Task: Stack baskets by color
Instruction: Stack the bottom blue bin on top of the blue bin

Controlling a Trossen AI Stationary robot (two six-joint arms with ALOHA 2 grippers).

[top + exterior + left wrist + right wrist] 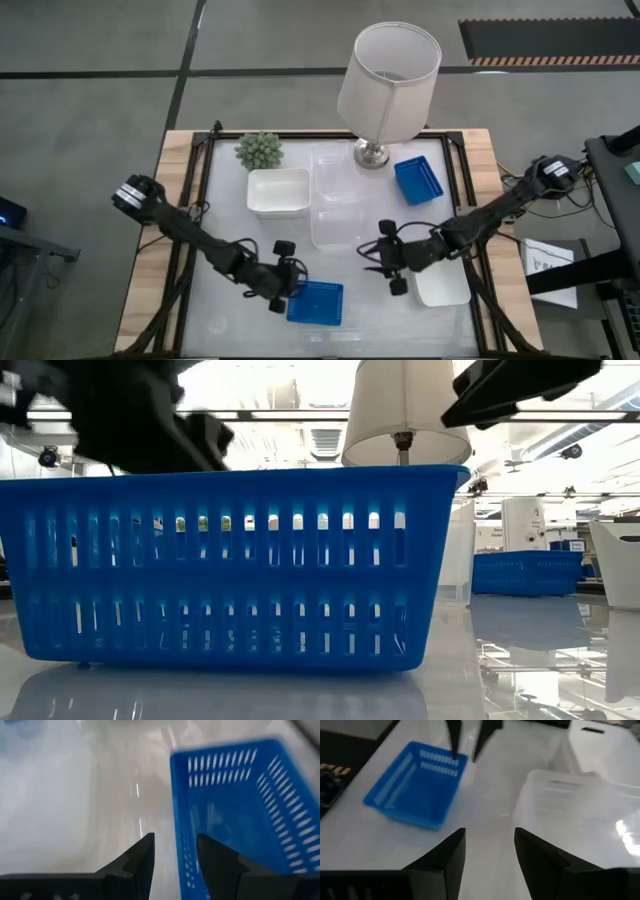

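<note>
White-shaded lamp (pixel 388 75) on chrome base at table's (pixel 230 310) far edge; green plant (pixel 260 150) far-left.

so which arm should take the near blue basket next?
Left, probably. The left gripper is open right at the near blue basket, one finger over its wall. The right gripper is open above bare table by the clear baskets.

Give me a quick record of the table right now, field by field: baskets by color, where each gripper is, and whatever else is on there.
blue baskets: one at front, one at back right
white baskets: one by the plant, one at front right
clear baskets: mid-table
left gripper: open, straddling the front blue basket's wall
right gripper: open, empty, beside the clear baskets
other: lamp, plant
</note>
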